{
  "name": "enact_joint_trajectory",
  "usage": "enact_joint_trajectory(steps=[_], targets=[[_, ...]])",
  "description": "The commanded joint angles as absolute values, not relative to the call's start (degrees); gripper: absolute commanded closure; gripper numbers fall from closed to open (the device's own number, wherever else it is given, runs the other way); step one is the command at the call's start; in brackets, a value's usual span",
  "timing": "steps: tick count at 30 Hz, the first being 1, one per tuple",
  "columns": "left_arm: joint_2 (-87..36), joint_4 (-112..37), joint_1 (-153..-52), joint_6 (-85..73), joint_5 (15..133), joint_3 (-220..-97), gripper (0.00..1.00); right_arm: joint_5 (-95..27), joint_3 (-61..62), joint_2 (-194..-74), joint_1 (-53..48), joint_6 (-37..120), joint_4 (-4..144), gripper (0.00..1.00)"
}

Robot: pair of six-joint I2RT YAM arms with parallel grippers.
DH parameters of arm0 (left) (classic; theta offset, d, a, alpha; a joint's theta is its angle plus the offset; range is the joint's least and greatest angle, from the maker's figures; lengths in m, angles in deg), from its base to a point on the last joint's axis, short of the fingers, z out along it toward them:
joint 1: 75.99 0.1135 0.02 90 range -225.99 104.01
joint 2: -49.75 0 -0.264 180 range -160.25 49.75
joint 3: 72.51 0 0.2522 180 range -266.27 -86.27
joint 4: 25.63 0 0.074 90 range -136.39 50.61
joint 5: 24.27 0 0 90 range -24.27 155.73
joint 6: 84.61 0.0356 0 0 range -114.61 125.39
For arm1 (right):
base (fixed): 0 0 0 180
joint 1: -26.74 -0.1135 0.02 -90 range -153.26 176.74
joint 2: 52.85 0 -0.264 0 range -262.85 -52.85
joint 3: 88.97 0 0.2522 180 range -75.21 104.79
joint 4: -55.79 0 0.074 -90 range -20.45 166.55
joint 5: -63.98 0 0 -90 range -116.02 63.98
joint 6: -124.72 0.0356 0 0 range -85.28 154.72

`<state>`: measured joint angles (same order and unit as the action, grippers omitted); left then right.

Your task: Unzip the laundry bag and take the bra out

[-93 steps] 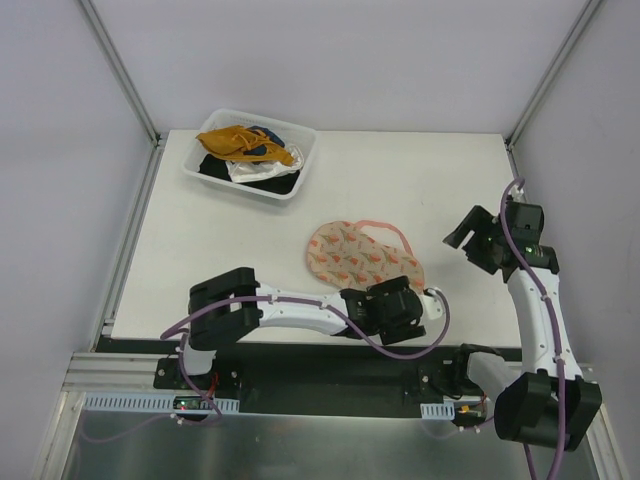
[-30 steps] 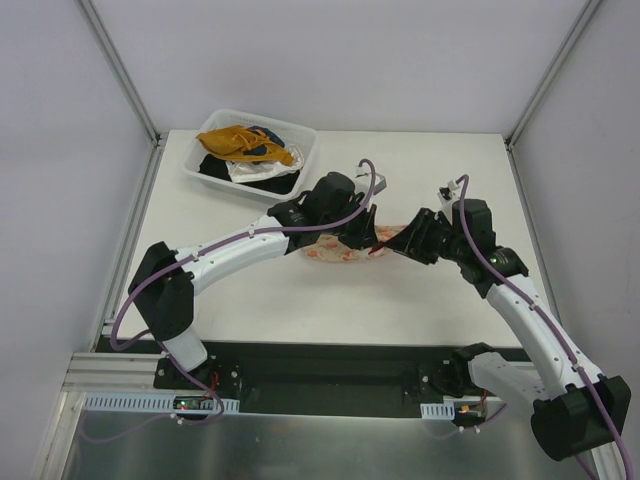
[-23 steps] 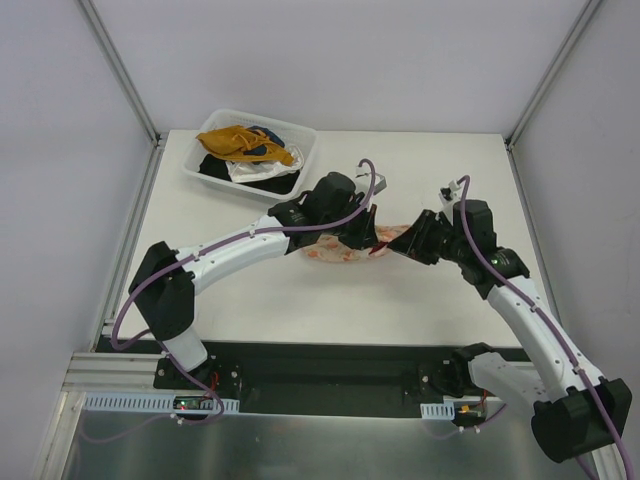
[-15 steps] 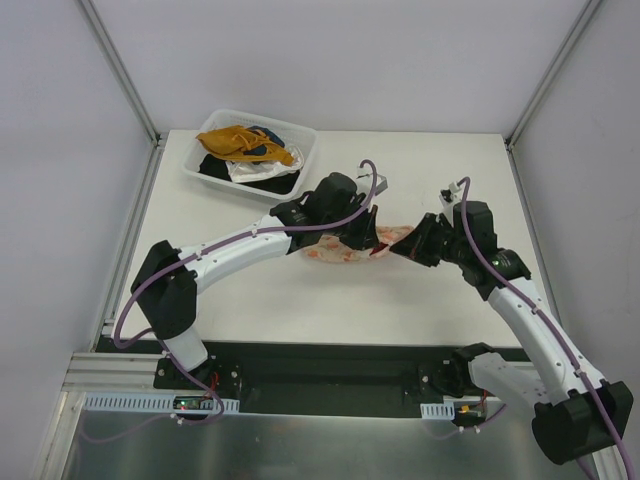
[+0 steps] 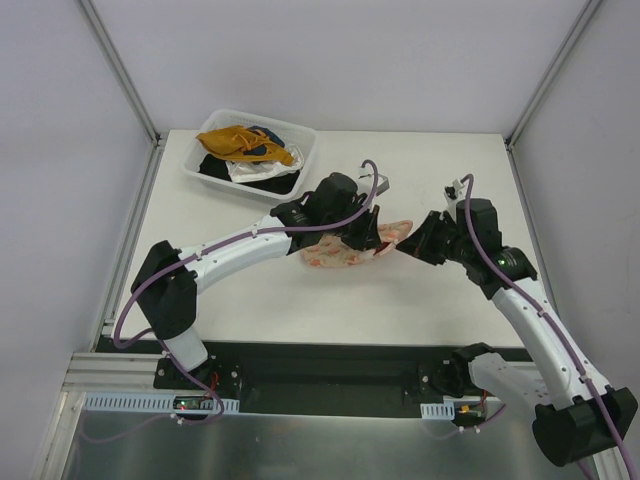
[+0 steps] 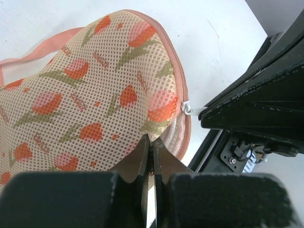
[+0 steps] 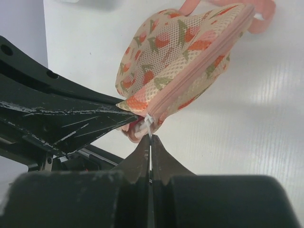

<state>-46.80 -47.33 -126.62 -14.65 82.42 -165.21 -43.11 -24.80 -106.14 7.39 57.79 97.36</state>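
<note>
**A:** How far along is this?

**B:** Early, I judge. The laundry bag (image 5: 333, 257) lies near the middle of the white desk (image 5: 250, 295), a little toward the right edge, with its right end lifted. In the right wrist view the zipper is parted only at that end, and the rest of the rim runs shut. The bra (image 5: 377, 244) shows only as a dark red sliver at the gap. Most of the unzipping and all of the removal are left.

**A:** And the arms?

**B:** The left gripper (image 6: 152, 145) is closed on a fold of the bag's mesh. The right gripper (image 7: 150, 142) is clamped on the zipper pull (image 7: 149, 121).

**A:** What are the materials?

**B:** The bin (image 5: 302, 168) at the far left corner is clear rigid plastic, heaped with soft clothes. The bag is peanut-shaped, open-weave pale pink mesh printed with orange-red flowers and edged in smooth pink tape. The pull is a thin white tab.
</note>
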Motion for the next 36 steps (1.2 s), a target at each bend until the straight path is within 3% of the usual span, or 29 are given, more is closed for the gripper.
enact_joint_trajectory(steps=[1, 14, 22, 23, 27, 31, 36], targets=[[-45.09, -46.86, -126.35, -14.57, 83.48, -165.11, 1.00, -37.01, -21.07, -104.79, 9.07, 53.80, 101.89, 0.99], [-43.77, -46.77, -126.35, -11.67, 92.01, -163.09, 1.00, -45.61, -13.61, -114.88, 20.40, 47.29, 99.70, 0.99], [-44.03, -46.86, -126.35, -12.63, 91.49, -163.62, 1.00, -52.48, -13.51, -115.96, 20.95, 47.38, 96.97, 0.99], [-44.12, -46.86, -126.44, -12.89, 91.22, -163.70, 1.00, -50.83, -14.21, -114.39, 20.42, 46.07, 97.93, 0.97], [-44.56, -47.21, -126.35, -13.42, 91.66, -163.97, 1.00, -35.54, -13.25, -105.33, 11.30, 39.04, 105.66, 0.59], [-44.82, -47.47, -126.35, -13.42, 92.45, -164.23, 1.00, -30.51, -15.44, -102.51, 6.62, 36.31, 109.54, 0.54], [-45.26, -47.48, -126.35, -13.51, 92.62, -164.23, 1.00, -41.12, -21.06, -103.12, 6.00, 35.95, 105.07, 0.53]])
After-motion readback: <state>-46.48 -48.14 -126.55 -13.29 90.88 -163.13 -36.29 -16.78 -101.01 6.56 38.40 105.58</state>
